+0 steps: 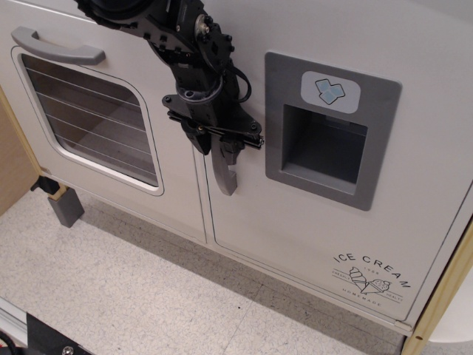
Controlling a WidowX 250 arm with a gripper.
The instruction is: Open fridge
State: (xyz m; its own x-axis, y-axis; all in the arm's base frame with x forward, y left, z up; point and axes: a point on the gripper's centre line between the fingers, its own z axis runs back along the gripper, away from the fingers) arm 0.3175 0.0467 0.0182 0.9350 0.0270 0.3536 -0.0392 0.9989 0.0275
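Note:
The fridge door (295,229) is white and stands closed. It has a grey recessed ice dispenser (325,144) with a blue-cube badge (330,91) and an "ICE CREAM" logo (372,279). Its vertical grey handle (225,176) runs along the door's left edge. My black gripper (220,146) reaches down from the upper left and sits over the upper part of the handle. One finger (199,139) is left of the handle and the other finger (238,148) is right of it. The jaws look parted around the handle. The top of the handle is hidden behind the gripper.
The white oven door (174,192) with a striped window (92,118) and horizontal grey handle (55,48) is to the left. A grey block (66,208) sits on the speckled floor (148,296). Wooden frame posts stand at the left (11,159) and the right (443,292).

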